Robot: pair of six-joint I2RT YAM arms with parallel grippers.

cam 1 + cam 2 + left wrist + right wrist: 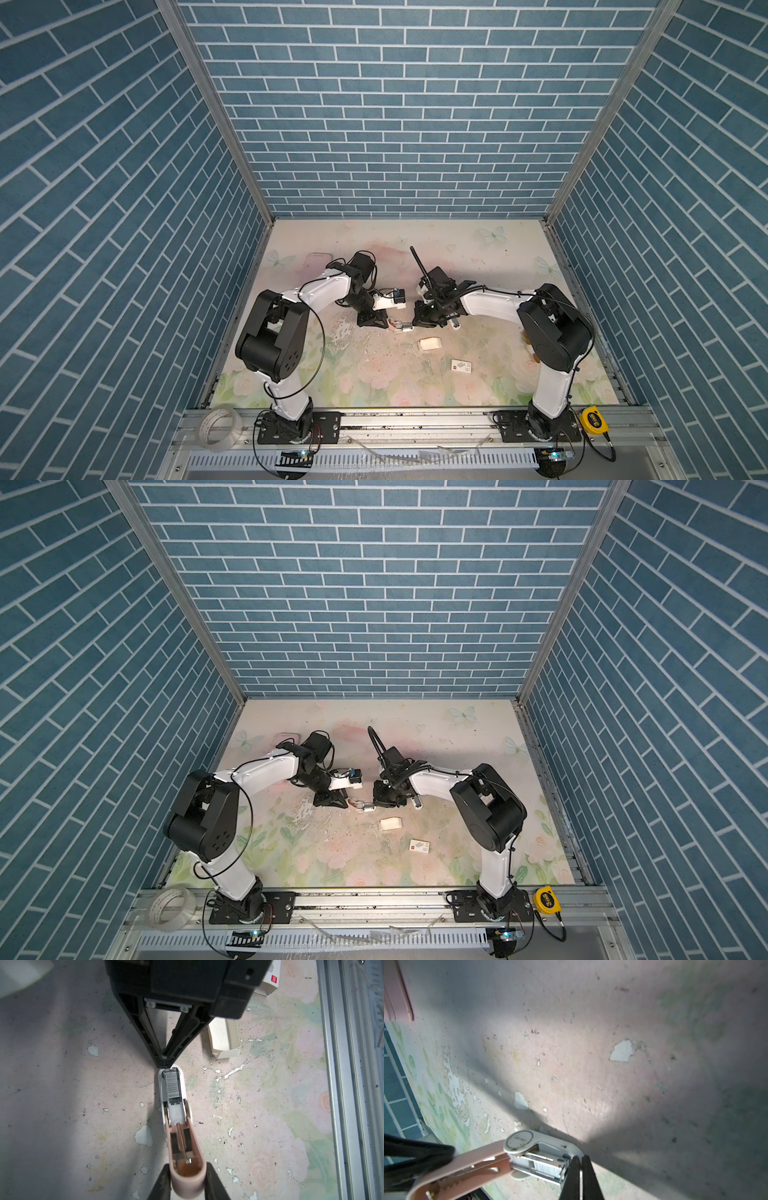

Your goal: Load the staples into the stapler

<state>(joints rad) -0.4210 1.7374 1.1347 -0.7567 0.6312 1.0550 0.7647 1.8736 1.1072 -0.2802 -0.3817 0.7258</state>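
While left gripper [188, 1180] clamps stapler [180, 1118], staples [172, 1086] lie beside right gripper [165, 1062].

Pink-and-white stapler [178, 1126], lid swung open, base on the table [478, 257], grey staples [172, 1087] seated in its metal channel

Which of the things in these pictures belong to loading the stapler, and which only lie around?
For the job: stapler, its lid held by the left gripper; staples in its channel; right gripper at its front end; cardboard tray.

Lying about: white card sleeve; pink flat object; tape roll; yellow tape measure.
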